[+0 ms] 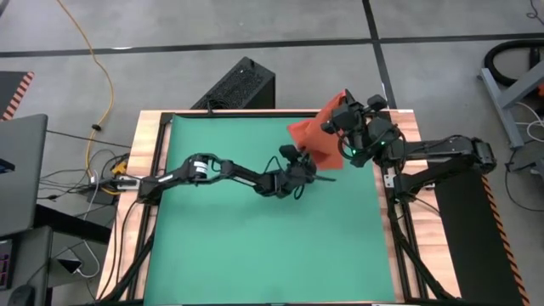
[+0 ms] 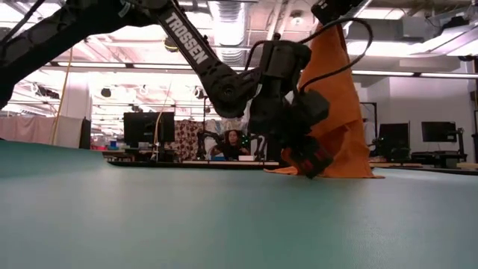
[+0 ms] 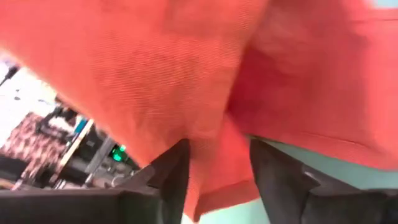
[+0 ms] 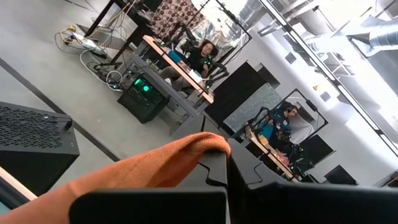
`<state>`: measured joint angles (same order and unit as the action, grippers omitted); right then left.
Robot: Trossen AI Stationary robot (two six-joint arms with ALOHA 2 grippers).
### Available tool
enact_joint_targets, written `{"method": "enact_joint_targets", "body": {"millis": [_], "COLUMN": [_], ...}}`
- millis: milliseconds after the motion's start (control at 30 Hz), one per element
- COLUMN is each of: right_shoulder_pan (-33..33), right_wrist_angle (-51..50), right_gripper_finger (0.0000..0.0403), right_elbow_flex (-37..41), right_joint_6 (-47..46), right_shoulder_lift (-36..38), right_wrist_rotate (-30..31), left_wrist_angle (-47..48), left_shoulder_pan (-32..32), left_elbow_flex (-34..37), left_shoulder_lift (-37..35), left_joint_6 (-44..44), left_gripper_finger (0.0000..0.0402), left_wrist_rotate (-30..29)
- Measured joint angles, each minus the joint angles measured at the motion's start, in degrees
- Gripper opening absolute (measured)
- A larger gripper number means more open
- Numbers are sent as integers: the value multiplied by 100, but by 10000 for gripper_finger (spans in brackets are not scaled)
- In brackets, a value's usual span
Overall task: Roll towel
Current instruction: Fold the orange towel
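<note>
The orange-red towel (image 1: 313, 136) hangs upright over the far right part of the green table (image 1: 255, 246). Its top is at my right gripper (image 1: 347, 119), which is raised and shut on it. The towel's lower edge (image 2: 340, 173) rests on the table. My left gripper (image 2: 306, 158) reaches low across the table to the towel's bottom. In the left wrist view its two dark fingers (image 3: 177, 177) stand apart, with a lower corner of the cloth (image 3: 217, 186) between them. My right gripper pinches a bunched fold at the towel's top (image 4: 205, 146) between its two shut fingers, which point level. The cloth drapes out of the hold and hangs below it, its bottom edge on the table. My left gripper has the towel's lower corner between its open fingers; whether they touch it I cannot tell.
A black box (image 1: 242, 85) stands just beyond the table's far edge. Cables and a laptop lie off the table's left side. The wooden frame (image 1: 157, 127) rims the mat. The near half of the mat has nothing on it. A person (image 2: 234, 142) sits far behind.
</note>
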<state>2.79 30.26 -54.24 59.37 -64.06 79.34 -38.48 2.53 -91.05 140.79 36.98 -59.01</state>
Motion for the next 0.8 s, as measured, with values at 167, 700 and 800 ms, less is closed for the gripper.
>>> {"method": "enact_joint_targets", "body": {"millis": [167, 700, 800], "right_shoulder_pan": [0, -142, -218], "right_wrist_angle": [0, -747, -1317], "right_gripper_finger": [8, 8, 8], "right_elbow_flex": [0, 0, 0], "right_joint_6": [0, -489, -1000], "right_shoulder_lift": [-1, -1, 1], "right_wrist_rotate": [-1, 541, 622], "left_wrist_angle": [-177, 74, 292], "left_shoulder_pan": [58, -406, -558], "left_elbow_flex": [0, 721, 1315], "left_shoulder_lift": [-4, -1497, -2230], "left_joint_6": [563, 1652, 1342], "left_gripper_finger": [29, 0, 0], "left_wrist_rotate": [-135, -684, -812]}}
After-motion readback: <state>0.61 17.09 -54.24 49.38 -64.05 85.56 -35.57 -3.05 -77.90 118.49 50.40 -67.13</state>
